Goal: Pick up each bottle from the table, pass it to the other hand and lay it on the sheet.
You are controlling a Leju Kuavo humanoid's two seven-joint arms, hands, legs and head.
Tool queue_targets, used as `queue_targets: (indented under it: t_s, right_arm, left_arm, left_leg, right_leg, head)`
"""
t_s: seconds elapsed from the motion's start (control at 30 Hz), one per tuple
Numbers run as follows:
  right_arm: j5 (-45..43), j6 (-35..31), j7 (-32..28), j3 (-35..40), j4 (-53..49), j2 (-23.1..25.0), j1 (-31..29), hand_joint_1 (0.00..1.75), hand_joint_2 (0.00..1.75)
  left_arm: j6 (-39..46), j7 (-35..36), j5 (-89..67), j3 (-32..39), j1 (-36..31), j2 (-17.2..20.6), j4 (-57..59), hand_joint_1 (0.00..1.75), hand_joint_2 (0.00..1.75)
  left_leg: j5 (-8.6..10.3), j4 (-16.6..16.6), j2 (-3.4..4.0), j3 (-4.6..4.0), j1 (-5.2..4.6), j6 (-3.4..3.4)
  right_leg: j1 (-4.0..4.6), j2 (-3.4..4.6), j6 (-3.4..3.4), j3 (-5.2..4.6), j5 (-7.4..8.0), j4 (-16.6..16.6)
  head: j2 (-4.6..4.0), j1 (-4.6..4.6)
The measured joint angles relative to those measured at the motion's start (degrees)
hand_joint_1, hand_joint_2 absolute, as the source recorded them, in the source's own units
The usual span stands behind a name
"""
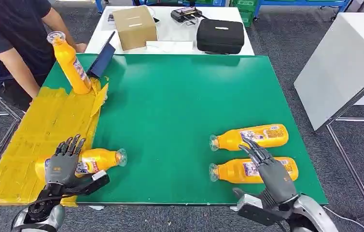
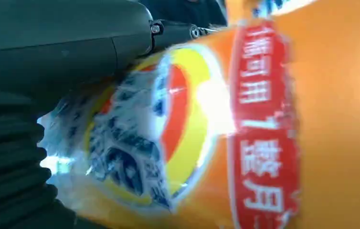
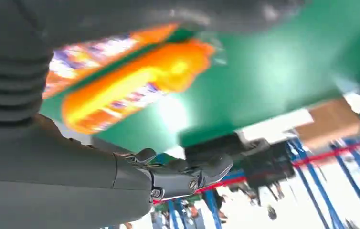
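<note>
An orange bottle (image 1: 98, 161) (image 2: 216, 133) lies on its side across the right edge of the yellow sheet (image 1: 49, 130), cap pointing right onto the green mat. My left hand (image 1: 63, 162) hovers over its base end, fingers spread flat and thumb out on the near side, not gripping it. Two more orange bottles lie on the right of the mat, one farther (image 1: 252, 137) and one nearer (image 1: 247, 170) (image 3: 135, 86). My right hand (image 1: 269, 171) is over the nearer one, fingers stretched out and open. Another bottle (image 1: 71, 63) stands tilted at the sheet's far end.
A person (image 1: 11, 43) leans in at the far left by the standing bottle. A dark blue flat object (image 1: 102, 60) sits at the mat's far left corner. Beyond the mat are a cardboard box (image 1: 134, 26) and a black case (image 1: 220, 35). A white table (image 1: 339, 63) stands to the right.
</note>
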Motion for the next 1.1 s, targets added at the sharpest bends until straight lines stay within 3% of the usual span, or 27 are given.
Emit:
queue_targets:
  t_s: [0.33,0.5,0.7,0.9,1.1]
  right_arm:
    - [1.0,0.3,1.4,-3.1,-4.2,-3.3,6.8,0.00,1.75]
    - [3.1,-0.4,3.9,-3.1,-5.8,-4.9,9.8,0.00,1.75]
    - [6.3,-1.3,5.8,-2.6,-5.2,-4.9,9.1,0.00,1.75]
    - [10.5,-1.3,7.8,-2.8,-2.8,-4.0,7.1,0.00,1.75]
    - [11.4,-1.1,7.9,-3.9,0.3,-3.0,5.3,0.00,1.75]
  left_arm:
    - [0.0,-5.0,9.0,0.7,0.8,0.2,-6.4,0.00,0.00]
    - [0.1,-11.8,24.6,4.5,1.3,-0.8,-11.8,0.00,0.00]
    - [-9.8,-18.3,47.1,11.7,-0.4,-3.6,-17.4,0.00,0.00]
    - [-21.3,-18.3,62.8,16.7,-1.5,-6.3,-21.5,0.00,0.00]
    - [-23.5,-17.9,65.5,18.2,-1.7,-8.1,-23.8,0.00,0.00]
  left_leg:
    - [-0.05,0.0,0.13,-0.10,0.03,-0.05]
    - [-0.05,0.0,0.13,-0.16,0.03,-0.04]
    - [-0.04,0.0,0.24,-0.17,0.02,-0.04]
    - [-0.02,0.0,0.25,-0.18,0.02,-0.03]
    - [-0.02,0.0,0.24,-0.21,0.01,-0.03]
  right_leg:
    - [0.03,0.14,-0.04,-0.22,-0.04,0.0]
    - [0.02,0.15,-0.04,-0.26,-0.05,0.0]
    - [0.02,0.18,-0.04,-0.40,-0.04,0.0]
    - [0.02,0.18,-0.02,-0.32,-0.03,0.0]
    - [0.01,0.18,-0.02,-0.32,-0.03,0.0]
  head:
    - [0.00,0.02]
    - [0.00,0.00]
    - [0.00,0.00]
    - [0.00,0.00]
    - [0.00,0.00]
